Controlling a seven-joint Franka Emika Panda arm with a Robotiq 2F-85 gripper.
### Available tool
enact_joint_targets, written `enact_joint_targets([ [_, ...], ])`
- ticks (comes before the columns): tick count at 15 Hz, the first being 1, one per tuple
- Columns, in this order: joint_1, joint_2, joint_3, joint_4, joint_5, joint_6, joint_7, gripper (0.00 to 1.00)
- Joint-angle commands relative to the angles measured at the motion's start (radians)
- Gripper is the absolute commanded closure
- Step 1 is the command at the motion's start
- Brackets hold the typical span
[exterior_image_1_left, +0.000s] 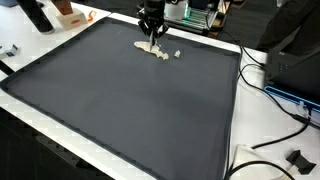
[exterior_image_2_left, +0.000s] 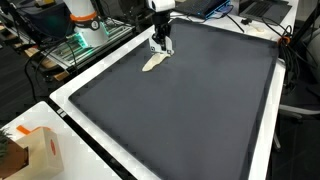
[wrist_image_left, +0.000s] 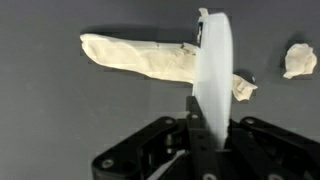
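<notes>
My gripper (wrist_image_left: 210, 116) is shut on a thin white flat blade (wrist_image_left: 213, 60) that stands on edge between the jaws. The blade lies across a long beige dough-like strip (wrist_image_left: 130, 55) on the dark mat and hides part of it. A small torn lump (wrist_image_left: 243, 88) sits just beyond the blade, and a crumpled lump (wrist_image_left: 298, 60) lies further right. In both exterior views the gripper (exterior_image_1_left: 152, 30) (exterior_image_2_left: 160, 40) hangs low over the strip (exterior_image_1_left: 150, 47) (exterior_image_2_left: 152, 63) near the mat's far edge. Whether the blade touches the strip cannot be told.
The large dark mat (exterior_image_1_left: 130, 100) covers a white table (exterior_image_1_left: 240, 150). Cables (exterior_image_1_left: 275, 85) and a black box (exterior_image_1_left: 300, 65) lie beside it. A cardboard box (exterior_image_2_left: 40, 150) stands at a corner, and equipment (exterior_image_2_left: 85, 25) stands behind the arm.
</notes>
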Motion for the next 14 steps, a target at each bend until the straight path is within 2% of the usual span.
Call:
enact_joint_targets([
  [1,-0.008,0.04,-0.011,0.005,0.021,0.042,-0.033,0.99],
  [6,-0.007,0.079,-0.027,0.02,-0.011,0.04,-0.009,0.99],
  [14,-0.017,0.074,-0.012,-0.042,0.052,0.066,-0.085,0.99],
])
